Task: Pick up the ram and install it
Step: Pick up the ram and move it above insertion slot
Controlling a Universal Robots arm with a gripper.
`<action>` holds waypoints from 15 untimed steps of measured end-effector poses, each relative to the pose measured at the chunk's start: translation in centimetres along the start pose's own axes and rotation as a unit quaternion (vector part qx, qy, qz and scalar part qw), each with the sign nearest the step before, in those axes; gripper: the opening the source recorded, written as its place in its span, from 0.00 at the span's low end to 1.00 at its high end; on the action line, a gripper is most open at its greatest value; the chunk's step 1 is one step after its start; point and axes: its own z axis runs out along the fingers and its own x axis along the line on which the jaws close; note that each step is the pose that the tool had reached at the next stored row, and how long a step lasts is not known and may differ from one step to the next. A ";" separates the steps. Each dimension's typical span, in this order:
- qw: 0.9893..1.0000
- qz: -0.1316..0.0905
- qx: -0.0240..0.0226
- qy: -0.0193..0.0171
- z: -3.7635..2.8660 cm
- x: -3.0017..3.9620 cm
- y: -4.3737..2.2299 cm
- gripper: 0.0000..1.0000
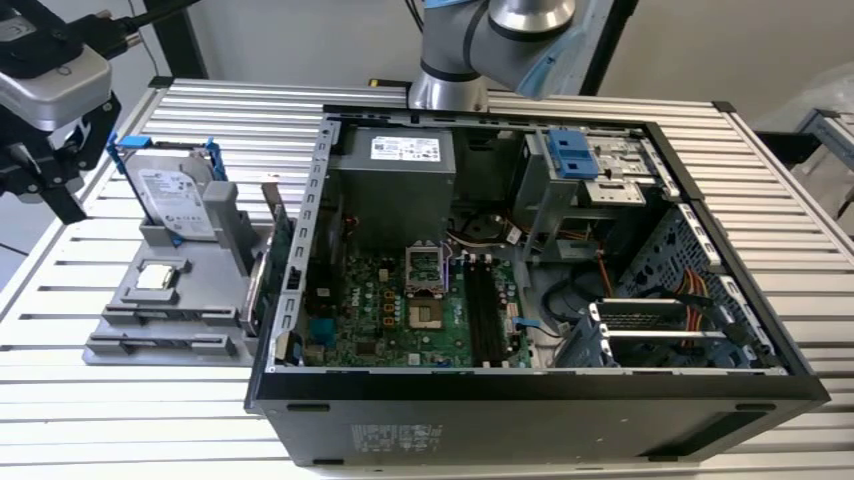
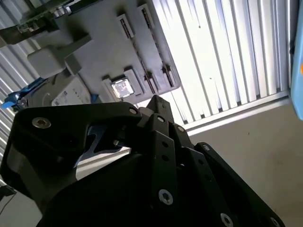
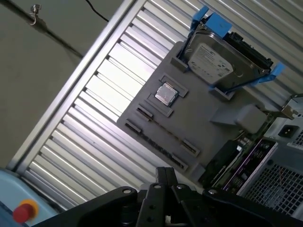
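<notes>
Well over at the exterior view's left, the black pincer (image 1: 51,195) hangs by the ribbed aluminium counter (image 1: 134,420); it is closed. The long, thin ram stick (image 1: 256,285) stands on edge in the grey plastic holder (image 1: 147,320), its long axis pointing towards the open black computer case (image 1: 534,400).

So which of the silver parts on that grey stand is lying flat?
The small square silver chip. It lies flat in its pocket, while the hard drive with blue rails stands upright.
</notes>
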 end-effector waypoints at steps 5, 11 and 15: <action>1.000 -0.018 0.000 0.001 0.00 0.00 0.00 0.00; 0.999 -0.033 0.000 0.002 0.00 0.00 0.00 0.00; 0.999 -0.042 0.000 0.002 0.00 0.00 0.00 0.00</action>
